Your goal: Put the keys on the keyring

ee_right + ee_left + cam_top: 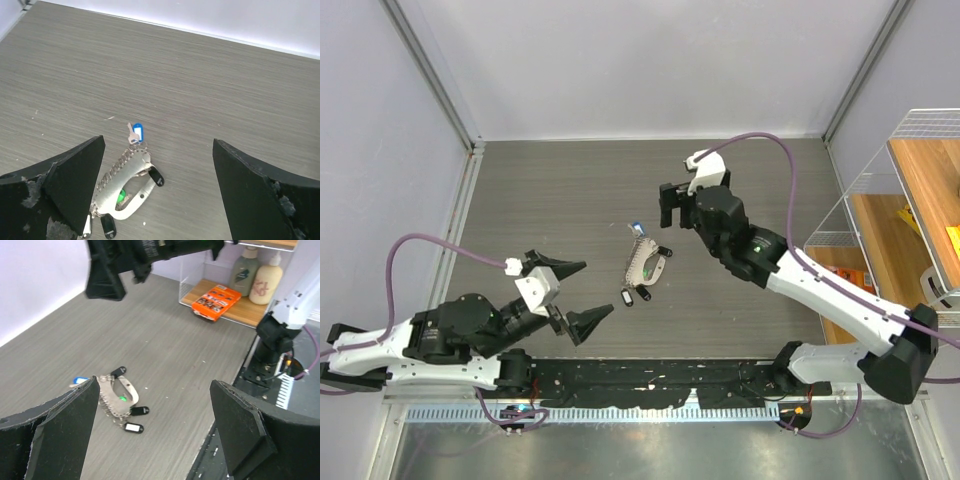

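Left claw [599, 287] wide open, nothing in it. Right claw [675, 215] wide open too, also empty. Keyring [642, 262] flat on the counter [550, 200] between them, touched by neither. Keys [627, 297] bunched close around it, blue key [636, 227] at the far end. Probably near the end of the job. Next: check for any loose key, then grab it gently.

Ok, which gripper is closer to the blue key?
Right. The right gripper hovers open just right of the blue key; the left gripper sits farther off, near-left, past the keyring.
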`<action>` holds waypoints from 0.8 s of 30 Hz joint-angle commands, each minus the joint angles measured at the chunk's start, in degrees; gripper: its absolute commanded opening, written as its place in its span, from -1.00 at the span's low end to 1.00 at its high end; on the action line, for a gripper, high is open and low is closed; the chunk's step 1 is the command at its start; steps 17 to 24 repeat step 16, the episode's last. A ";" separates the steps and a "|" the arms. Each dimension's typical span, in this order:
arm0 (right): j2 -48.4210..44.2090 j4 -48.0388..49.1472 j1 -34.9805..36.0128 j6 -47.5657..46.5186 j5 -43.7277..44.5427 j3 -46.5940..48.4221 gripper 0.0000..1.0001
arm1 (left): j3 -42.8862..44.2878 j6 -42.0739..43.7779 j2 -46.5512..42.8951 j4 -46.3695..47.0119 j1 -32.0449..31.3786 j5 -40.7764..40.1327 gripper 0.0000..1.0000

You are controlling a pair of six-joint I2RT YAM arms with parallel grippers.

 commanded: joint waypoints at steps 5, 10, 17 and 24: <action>-6.70 -14.57 1.21 4.34 14.22 4.19 0.91 | 5.61 5.95 2.84 1.49 -0.13 -7.25 0.99; -11.79 -13.17 1.56 3.73 11.86 2.62 0.91 | 6.40 6.75 2.75 2.82 -0.13 -6.63 1.00; -11.45 -17.30 2.87 2.23 16.23 4.46 0.91 | 7.98 7.89 4.06 2.73 -0.13 -5.75 0.99; -11.45 -17.30 2.87 2.23 16.23 4.46 0.91 | 7.98 7.89 4.06 2.73 -0.13 -5.75 0.99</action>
